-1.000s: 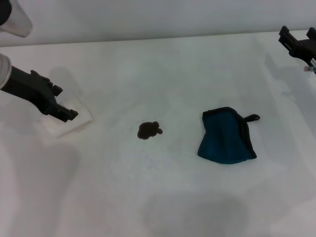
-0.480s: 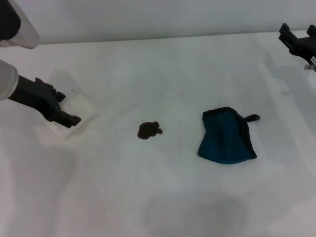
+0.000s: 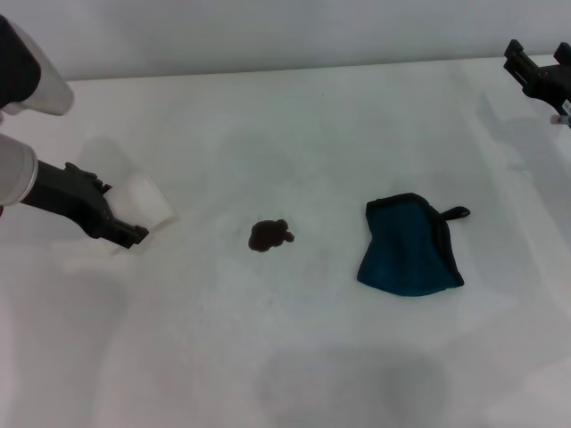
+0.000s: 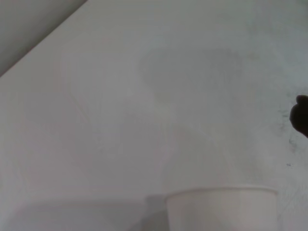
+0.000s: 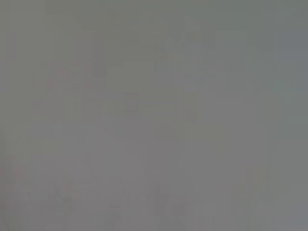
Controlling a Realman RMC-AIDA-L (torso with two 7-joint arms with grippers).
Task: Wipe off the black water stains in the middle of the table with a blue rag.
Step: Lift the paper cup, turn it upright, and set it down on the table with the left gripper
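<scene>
The left end effector (image 3: 125, 234), seemingly clenched on a white paper cup (image 3: 147, 201), has drifted lower. The blue rag (image 3: 409, 246) lies untouched on the counter (image 3: 294, 134), right of the black water stains (image 3: 269, 235); wiping hasn't begun.

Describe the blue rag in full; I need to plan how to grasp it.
The blue rag is a teal-blue soft cloth with black edging and a small black loop at its far right corner. It lies loosely folded and flat on the white table, to the right of the black water stains and clear of them. Nothing touches it; neither gripper is near.
</scene>
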